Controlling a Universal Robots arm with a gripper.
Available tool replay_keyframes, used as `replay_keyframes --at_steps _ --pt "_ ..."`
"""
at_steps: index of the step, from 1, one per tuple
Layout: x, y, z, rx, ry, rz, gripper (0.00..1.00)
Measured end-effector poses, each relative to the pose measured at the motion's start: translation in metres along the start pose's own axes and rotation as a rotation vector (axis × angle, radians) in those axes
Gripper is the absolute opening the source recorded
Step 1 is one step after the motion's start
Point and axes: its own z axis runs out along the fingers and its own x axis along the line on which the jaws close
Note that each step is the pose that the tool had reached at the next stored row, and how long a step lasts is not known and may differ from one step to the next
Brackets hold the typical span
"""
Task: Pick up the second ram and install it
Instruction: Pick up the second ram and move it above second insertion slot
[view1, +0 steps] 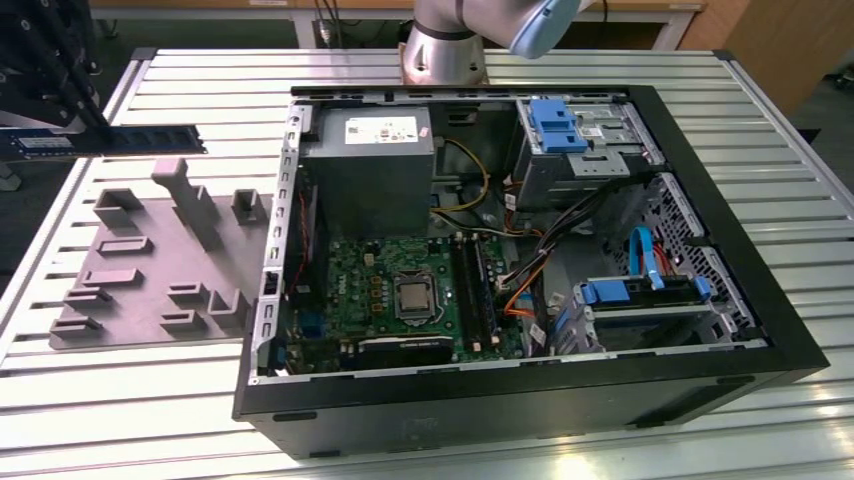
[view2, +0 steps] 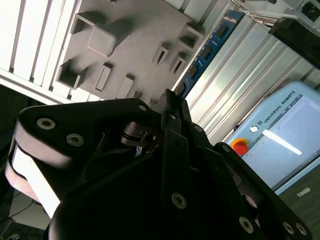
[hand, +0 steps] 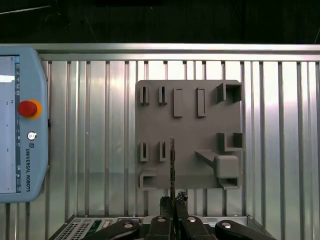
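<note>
A: Grip, as we log it?
B: One gripper (hand: 173, 200), its fingers pinched tight on the ram (view1: 150, 139). One stick, held level on its long edge.
A: Room around it?
B: It hangs above one grey holder plate (view1: 147, 270) on the slatted table (view1: 400, 420). One open computer case (view1: 747, 330) stands on the exterior view's right, well apart from the stick.

A line of print runs along the pendant (hand: 30, 75) near its red button (hand: 28, 108) in the first wrist view. The power supply (view1: 367, 175) carries a white label (view1: 379, 130) and the ram (view1: 140, 139) a pale label (view1: 43, 143), both too small to read.
</note>
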Motion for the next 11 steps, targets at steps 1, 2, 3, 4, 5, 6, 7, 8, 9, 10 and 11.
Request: replay_keyframes --at_steps 1,2,3,4,5,6,7,8,9,10,11 --pt "0.0000 -0.0005 0.0000 0.0001 -0.0001 0.000 0.14" --pt "0.0000 -0.0010 0.0000 0.0000 0.0000 0.000 0.14" --pt "0.0000 -0.0016 0.0000 0.0000 0.0000 0.000 0.14" --pt "0.0000 -0.0021 -0.0001 0.0000 0.0000 0.000 0.14" --pt "0.0000 -0.0025 0.0000 0.0001 -0.0001 0.000 0.14" --pt "0.0000 -0.0031 0.0000 0.0000 0.0000 0.000 0.14" --pt "0.0000 -0.0036 -0.0001 0.0000 0.0000 0.000 0.14" --pt "0.0000 -0.0043 -0.0001 0.0000 0.0000 0.000 0.14" --pt "-0.0001 -0.0049 -0.0001 0.0000 0.0000 0.000 0.14" --pt "-0.0001 -0.0056 -0.0001 0.0000 0.0000 0.000 0.14" --pt "-0.0001 -0.0063 -0.0002 0.0000 0.0000 0.000 0.14"
